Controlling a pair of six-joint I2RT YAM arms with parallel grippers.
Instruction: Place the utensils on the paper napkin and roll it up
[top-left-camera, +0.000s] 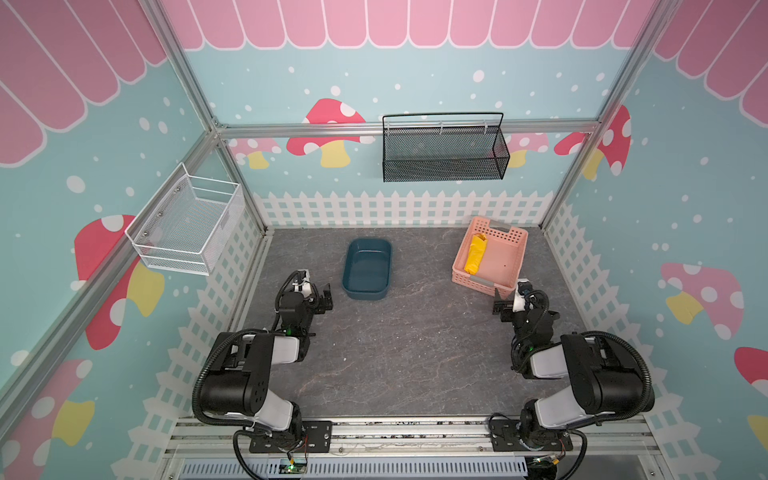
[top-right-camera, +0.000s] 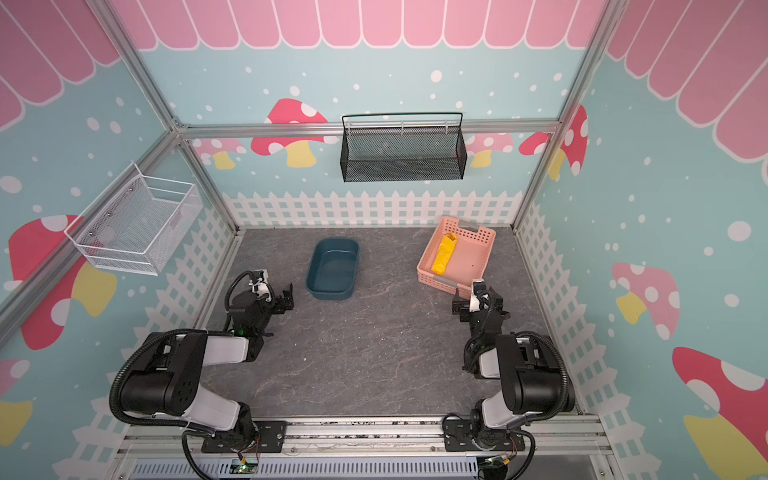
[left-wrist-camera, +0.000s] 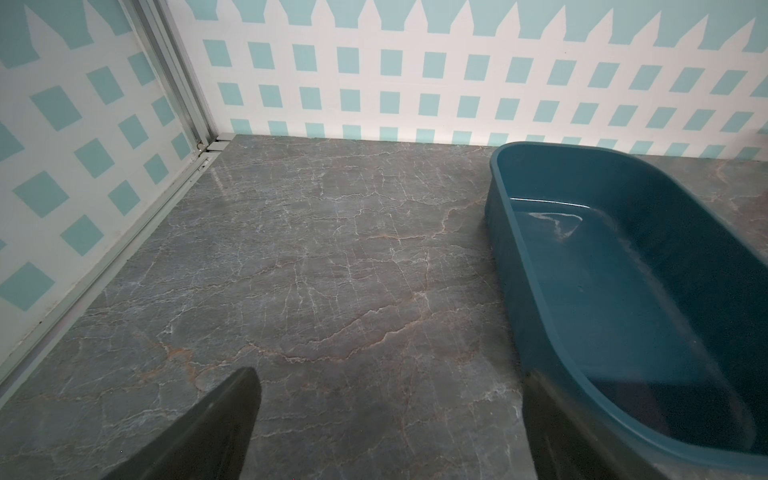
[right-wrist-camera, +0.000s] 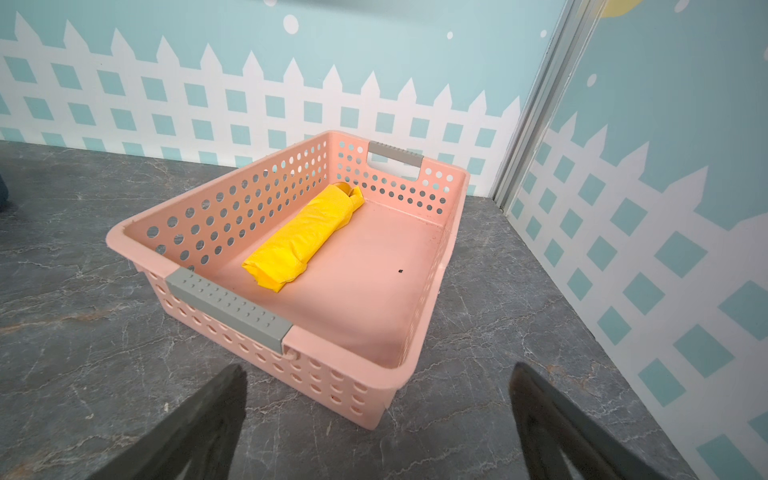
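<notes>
Two claws (top-left-camera: 328, 296) (top-left-camera: 500, 306) spread — one rolled napkin (top-left-camera: 475, 253).

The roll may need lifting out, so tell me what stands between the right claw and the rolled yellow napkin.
Only the pink basket's near wall, with its grey handle. The open right claw sits outside it; the napkin lies inside on the basket floor. Nothing covers the roll from above.

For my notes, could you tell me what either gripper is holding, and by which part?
Nothing is held: the left gripper and right gripper both stand open and empty; the rolled yellow napkin lies loose in the pink basket.
</notes>
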